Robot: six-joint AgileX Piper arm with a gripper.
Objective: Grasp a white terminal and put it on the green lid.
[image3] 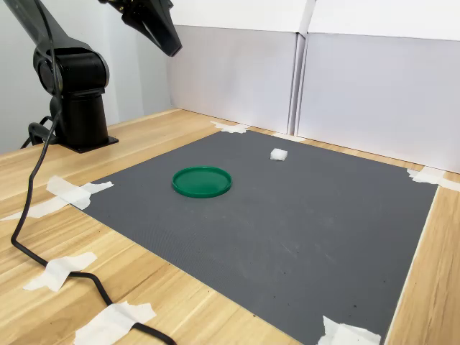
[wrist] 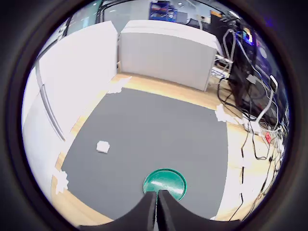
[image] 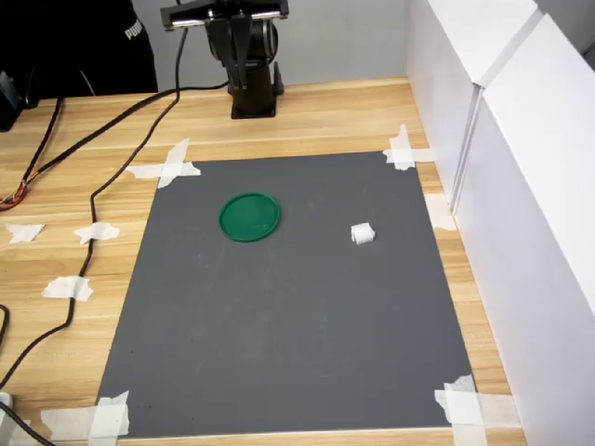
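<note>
In the first exterior view, the green lid (image: 249,217) is lying left of centre on the grey mat (image: 279,372), the white terminal (image: 362,233) sitting well apart to its right. The gripper (wrist: 157,206) is hanging high, fingers pressed together. The tiny block risks being nudged or tipped if the jaws open late or descend off-centre.

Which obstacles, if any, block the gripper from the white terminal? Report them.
Probably none. The white terminal sits alone on the gray mat, apart from the green lid. The gripper hangs high above, jaws together, so it must open first.
</note>
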